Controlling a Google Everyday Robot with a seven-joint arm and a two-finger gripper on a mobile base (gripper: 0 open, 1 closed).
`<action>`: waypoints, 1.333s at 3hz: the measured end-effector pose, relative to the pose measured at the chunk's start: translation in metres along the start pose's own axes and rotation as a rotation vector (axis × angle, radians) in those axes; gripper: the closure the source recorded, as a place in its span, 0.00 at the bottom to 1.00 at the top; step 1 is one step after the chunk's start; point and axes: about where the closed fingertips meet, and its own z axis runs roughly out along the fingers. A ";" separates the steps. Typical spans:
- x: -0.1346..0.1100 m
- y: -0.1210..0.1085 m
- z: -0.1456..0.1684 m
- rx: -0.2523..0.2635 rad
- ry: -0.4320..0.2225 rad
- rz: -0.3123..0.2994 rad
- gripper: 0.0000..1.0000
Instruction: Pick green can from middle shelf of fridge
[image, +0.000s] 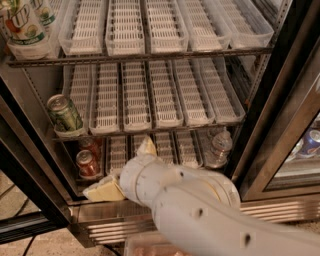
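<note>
The green can (64, 115) stands upright in the leftmost lane of the middle shelf (165, 97), a wire rack with long white slotted trays, inside the fridge (150, 55). My gripper (117, 167) is below and to the right of the can, in front of the lower shelf and apart from the can. One cream finger (102, 191) points left and the other (146, 146) points up, spread apart with nothing between them. My white arm fills the lower right of the view.
Two red cans (87, 162) stand on the lower shelf just left of the gripper. A clear water bottle (219, 147) stands at its right. A large 7UP bottle (20, 25) is on the top shelf, left. Dark door frame (280, 100) at right; steel base (100, 217) below.
</note>
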 end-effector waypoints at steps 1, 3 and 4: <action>0.007 0.003 -0.011 0.091 -0.069 0.108 0.00; -0.024 -0.003 0.005 0.205 -0.191 0.109 0.00; -0.024 -0.003 0.005 0.205 -0.191 0.109 0.00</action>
